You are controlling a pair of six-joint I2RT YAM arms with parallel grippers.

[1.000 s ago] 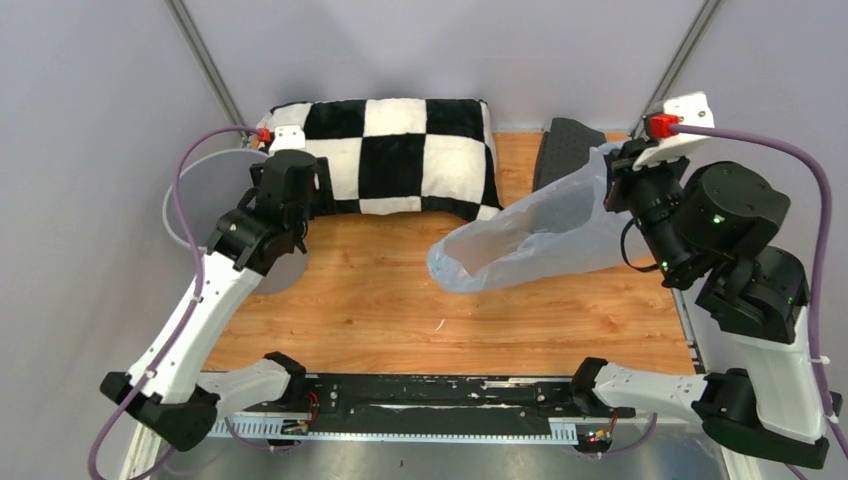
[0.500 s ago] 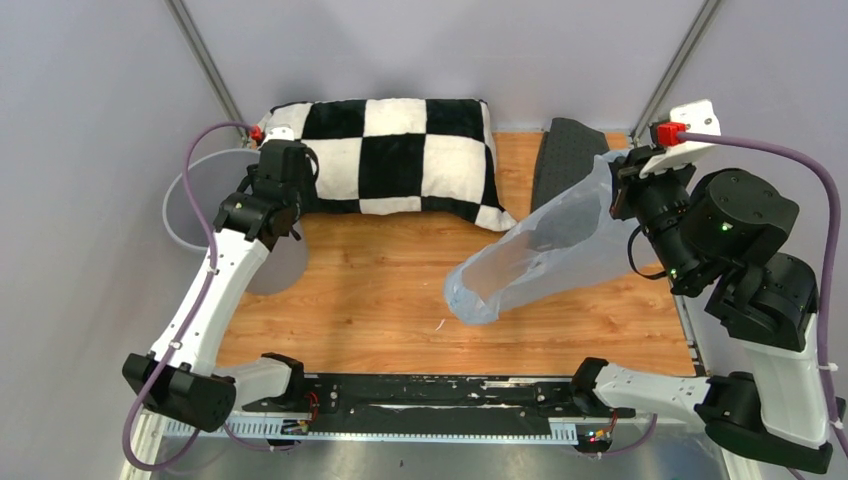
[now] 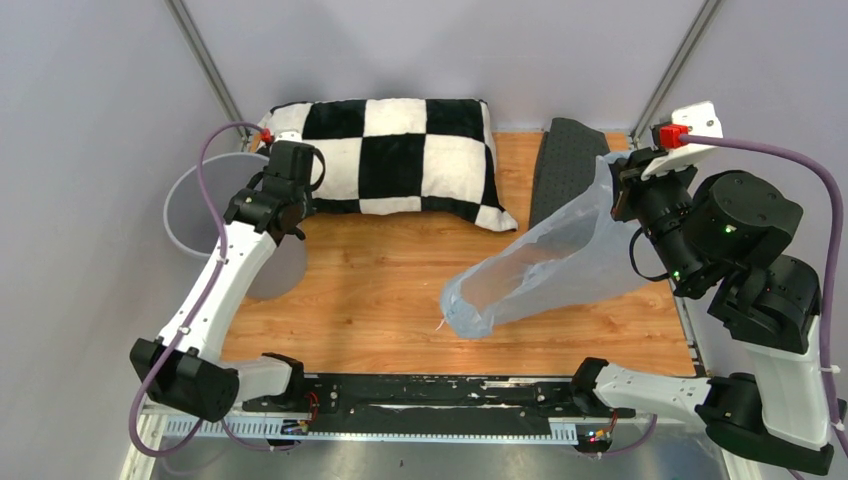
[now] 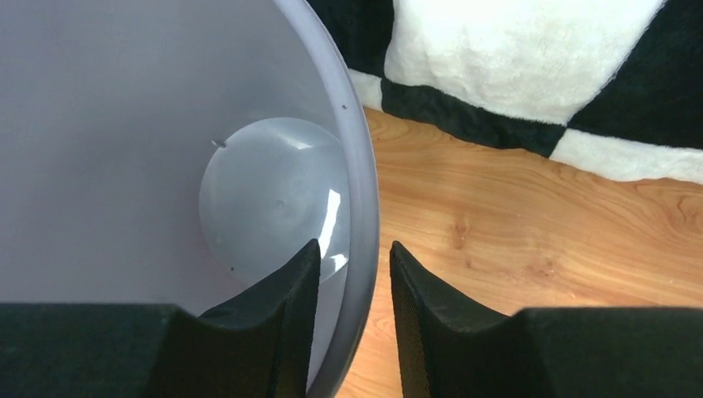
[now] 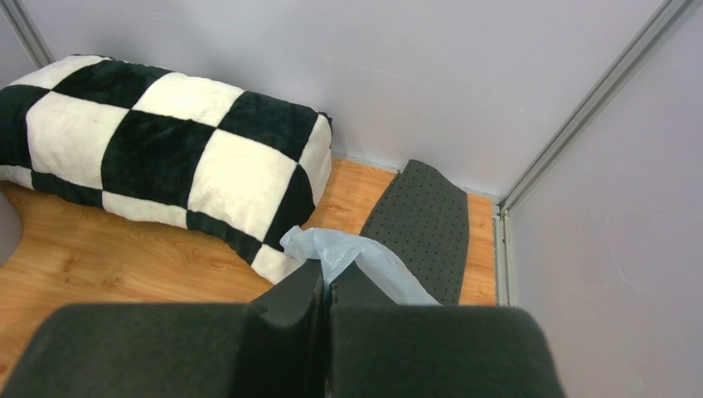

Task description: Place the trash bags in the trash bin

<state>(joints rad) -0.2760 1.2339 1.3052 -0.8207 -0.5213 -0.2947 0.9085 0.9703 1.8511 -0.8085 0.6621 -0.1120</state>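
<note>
The right gripper is clamping shut on one end of the plastic bag, a bunched fold of thin pale blue film poking out between its closed fingers. The bag is hanging from that grip above the right half of the table. It is sloping down from the far right towards the middle of the near edge, and its open, rounded end is lying lowest. From above it is covering part of the dark grey mat, which is sitting in the far right corner just beside the right end of the checkered pillow. The pillow is lying along the far edge.

The bin is standing at the left edge of the table, near the far left corner, just beside the left end of the pillow. Nothing is lying on its pale bottom in the left wrist view.

The left gripper is reaching down over the bin's right side with its jaws part-way apart. They are straddling the rim, one finger inside the bin and the other outside over the wood. A thin gap is showing on each side of the rim, so the gripper is not squeezing it. The bag and the bin are well apart, on opposite sides of the table.
</note>
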